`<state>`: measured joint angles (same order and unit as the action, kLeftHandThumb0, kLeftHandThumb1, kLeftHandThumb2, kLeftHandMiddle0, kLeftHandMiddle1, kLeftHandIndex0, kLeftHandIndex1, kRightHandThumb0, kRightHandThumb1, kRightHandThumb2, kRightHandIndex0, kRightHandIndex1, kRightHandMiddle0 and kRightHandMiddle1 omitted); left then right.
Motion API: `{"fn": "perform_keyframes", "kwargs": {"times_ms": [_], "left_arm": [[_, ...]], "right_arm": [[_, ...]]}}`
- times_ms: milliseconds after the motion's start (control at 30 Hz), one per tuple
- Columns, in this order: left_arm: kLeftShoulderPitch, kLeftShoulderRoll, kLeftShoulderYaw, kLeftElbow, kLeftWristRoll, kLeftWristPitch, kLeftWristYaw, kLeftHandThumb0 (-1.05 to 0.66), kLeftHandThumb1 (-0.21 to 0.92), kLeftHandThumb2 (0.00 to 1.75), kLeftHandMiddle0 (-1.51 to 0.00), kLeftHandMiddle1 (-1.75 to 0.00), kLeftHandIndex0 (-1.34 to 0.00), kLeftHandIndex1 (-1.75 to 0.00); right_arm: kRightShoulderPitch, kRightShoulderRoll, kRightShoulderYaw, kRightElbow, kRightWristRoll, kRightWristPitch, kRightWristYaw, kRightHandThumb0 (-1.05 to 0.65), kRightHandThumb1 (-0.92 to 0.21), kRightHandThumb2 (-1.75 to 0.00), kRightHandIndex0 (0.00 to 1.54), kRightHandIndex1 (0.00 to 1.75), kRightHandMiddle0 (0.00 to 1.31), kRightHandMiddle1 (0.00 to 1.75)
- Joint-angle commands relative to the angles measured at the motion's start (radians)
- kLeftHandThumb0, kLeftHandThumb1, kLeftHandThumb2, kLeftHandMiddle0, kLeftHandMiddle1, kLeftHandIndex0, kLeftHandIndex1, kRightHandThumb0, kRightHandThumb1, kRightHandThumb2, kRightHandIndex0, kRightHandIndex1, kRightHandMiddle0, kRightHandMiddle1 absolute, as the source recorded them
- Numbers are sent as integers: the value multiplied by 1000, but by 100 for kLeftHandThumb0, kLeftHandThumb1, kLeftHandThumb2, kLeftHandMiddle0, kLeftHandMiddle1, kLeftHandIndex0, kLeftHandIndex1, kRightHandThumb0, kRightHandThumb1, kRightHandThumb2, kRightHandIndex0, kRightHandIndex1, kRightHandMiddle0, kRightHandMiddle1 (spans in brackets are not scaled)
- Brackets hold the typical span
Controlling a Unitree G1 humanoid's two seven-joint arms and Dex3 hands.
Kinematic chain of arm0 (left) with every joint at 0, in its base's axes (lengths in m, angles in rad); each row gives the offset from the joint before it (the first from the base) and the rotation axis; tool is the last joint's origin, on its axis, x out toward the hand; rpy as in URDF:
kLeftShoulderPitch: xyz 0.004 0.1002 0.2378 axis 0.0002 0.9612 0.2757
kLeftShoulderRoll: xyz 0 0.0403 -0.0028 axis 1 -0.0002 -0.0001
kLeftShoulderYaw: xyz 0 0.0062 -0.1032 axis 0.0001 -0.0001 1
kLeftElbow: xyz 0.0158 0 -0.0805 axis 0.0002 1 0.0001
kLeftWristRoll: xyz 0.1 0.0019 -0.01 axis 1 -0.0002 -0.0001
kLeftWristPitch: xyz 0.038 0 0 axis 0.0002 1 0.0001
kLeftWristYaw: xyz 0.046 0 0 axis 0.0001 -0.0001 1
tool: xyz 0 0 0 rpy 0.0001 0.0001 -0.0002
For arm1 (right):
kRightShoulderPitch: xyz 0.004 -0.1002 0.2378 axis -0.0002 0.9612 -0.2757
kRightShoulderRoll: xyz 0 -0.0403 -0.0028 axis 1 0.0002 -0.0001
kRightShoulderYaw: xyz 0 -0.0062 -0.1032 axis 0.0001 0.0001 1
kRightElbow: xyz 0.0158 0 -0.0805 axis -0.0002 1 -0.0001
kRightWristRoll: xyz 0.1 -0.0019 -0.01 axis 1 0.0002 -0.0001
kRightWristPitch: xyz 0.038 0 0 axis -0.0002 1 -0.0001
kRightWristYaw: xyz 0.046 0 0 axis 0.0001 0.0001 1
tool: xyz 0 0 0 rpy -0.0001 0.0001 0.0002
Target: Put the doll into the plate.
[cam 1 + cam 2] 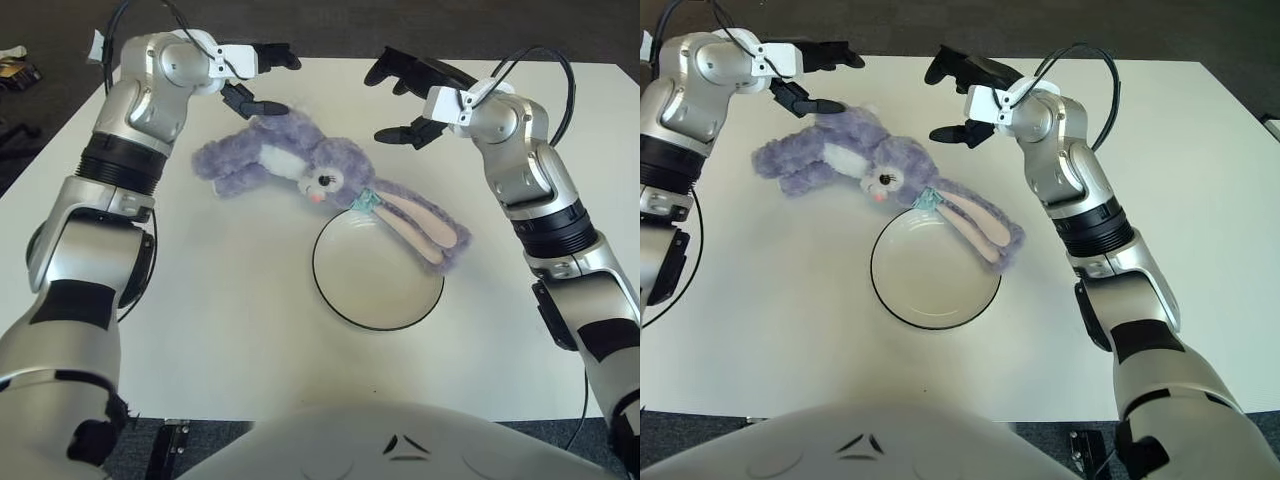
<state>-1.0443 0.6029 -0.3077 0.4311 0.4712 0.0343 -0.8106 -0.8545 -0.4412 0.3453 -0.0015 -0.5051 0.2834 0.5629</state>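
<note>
Purple doll sprawled on a white table (pixel 200 300), ears over the plate's rim, both hands open above it.

The table carries everything. The doll (pixel 290 165), a plush rabbit, lies on its side with its body up and to the left of the plate (pixel 377 272), its head just beside the far rim and its long ears draped across the plate's upper right edge. The round plate has a dark rim and holds nothing besides the ears. The left hand (pixel 255 75) hovers over the doll's feet end, fingers spread, gripping nothing. The right hand (pixel 405 95) hangs beyond the doll's head, fingers likewise spread and holding nothing.
</note>
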Motion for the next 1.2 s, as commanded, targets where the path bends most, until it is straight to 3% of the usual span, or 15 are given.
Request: {"fn": "perform_keyframes", "kwargs": {"times_ms": [0, 300, 800, 967, 1167], "left_arm": [[18, 18, 18, -46, -12, 45, -18, -100, 92, 78, 0, -35, 0, -48], [34, 53, 20, -94, -34, 58, -64, -104, 92, 86, 0, -38, 0, -51], [21, 95, 7, -109, -47, 37, -141, -104, 92, 84, 0, -41, 0, -47], [52, 116, -10, -155, -6, 8, -116, -98, 92, 77, 0, -38, 0, -43], [80, 131, -32, -164, 56, -57, -54, -95, 92, 57, 0, -48, 0, -47]], "right_arm": [[-32, -5, 14, 14, -23, -6, 17, -82, -60, -80, 0, 111, 0, 87], [-33, 34, 24, 12, -17, 25, 24, -82, -62, -78, 1, 121, 0, 92], [-59, 28, 55, 4, -44, 29, 84, -85, -65, -75, 0, 110, 0, 88], [-56, 36, 55, 11, -35, 42, 100, -88, -69, -71, 0, 109, 0, 82], [-24, 69, 50, -1, -31, 74, 80, -92, -72, -65, 0, 111, 0, 85]]}}
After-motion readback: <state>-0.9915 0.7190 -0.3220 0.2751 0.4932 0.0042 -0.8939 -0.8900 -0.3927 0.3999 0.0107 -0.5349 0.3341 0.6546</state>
